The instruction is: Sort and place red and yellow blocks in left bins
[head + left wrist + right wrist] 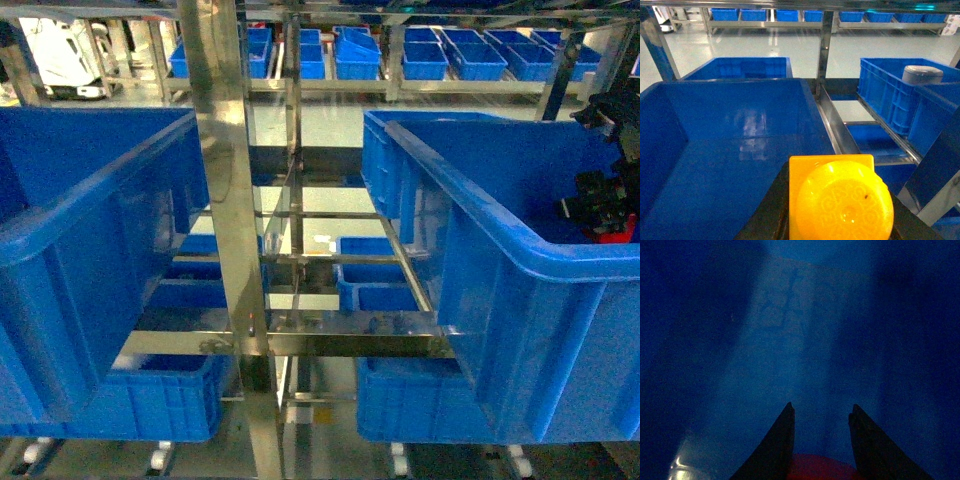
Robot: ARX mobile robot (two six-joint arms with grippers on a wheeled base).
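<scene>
Over on the left of the head view sits the big blue left tub (90, 200), its smooth floor bare in the left wrist view. At the bottom of that view the left gripper (840, 210) clenches the yellow block (840, 200), a round stud facing the lens. It looks light, rigid and slick, best pinched on flat sides. Centre frame, a steel rack post (225, 200) splits the bins; small blue crates (425, 60) line the back. Far right, the right gripper (821, 412) hangs inside the right tub (520, 250) with a red block (820, 467) between its fingers; firmly gripped or not, I cannot tell.
</scene>
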